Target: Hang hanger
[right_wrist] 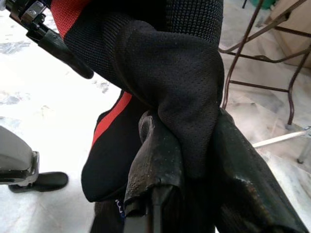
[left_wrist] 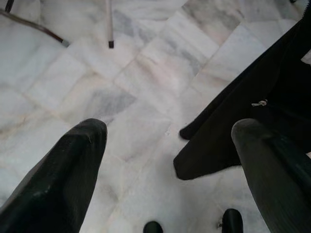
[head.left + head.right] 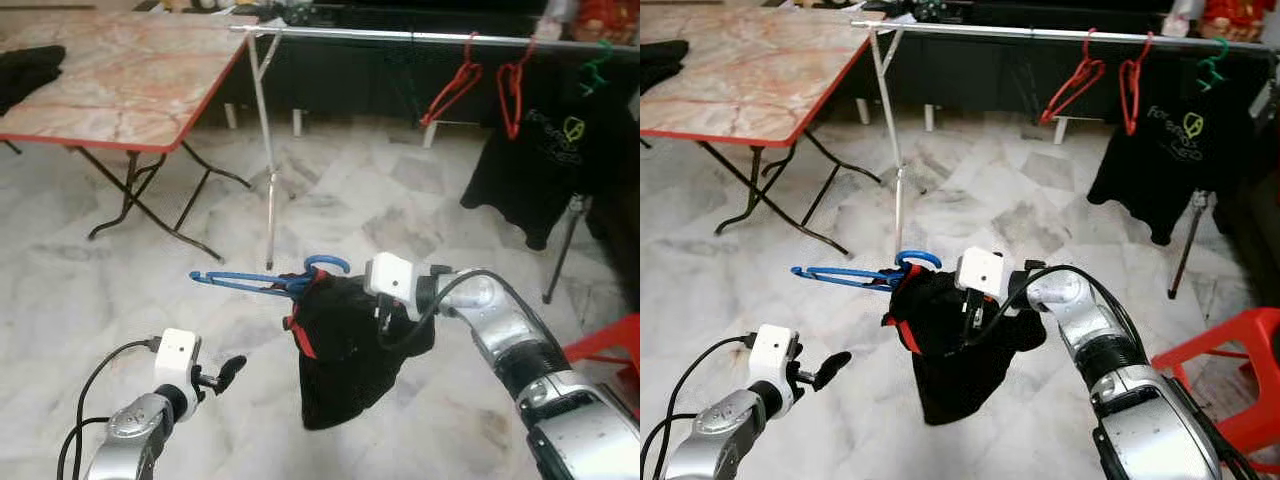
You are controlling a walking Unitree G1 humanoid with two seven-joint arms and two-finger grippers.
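Note:
A blue hanger (image 3: 250, 280) carries a black garment (image 3: 345, 350) with red trim, held in the air above the floor. My right gripper (image 1: 189, 141) is shut on a fold of that garment, just under the hanger's hook (image 3: 328, 263). Cloth leaves most of its fingers in view. My left gripper (image 3: 228, 372) hangs low to the left of the garment, open and holding nothing. In the left wrist view its fingers (image 2: 73, 165) are spread wide over the floor, with the garment's hem (image 2: 218, 145) beside them. The silver clothes rail (image 3: 420, 37) runs across the back.
Two red hangers (image 3: 450, 90) and a black T-shirt (image 3: 545, 160) on a green hanger hang from the rail. The rail's support pole (image 3: 268, 160) stands just behind the blue hanger. A folding marble-top table (image 3: 110, 80) is at the back left. A red stool (image 3: 610, 345) stands at the right.

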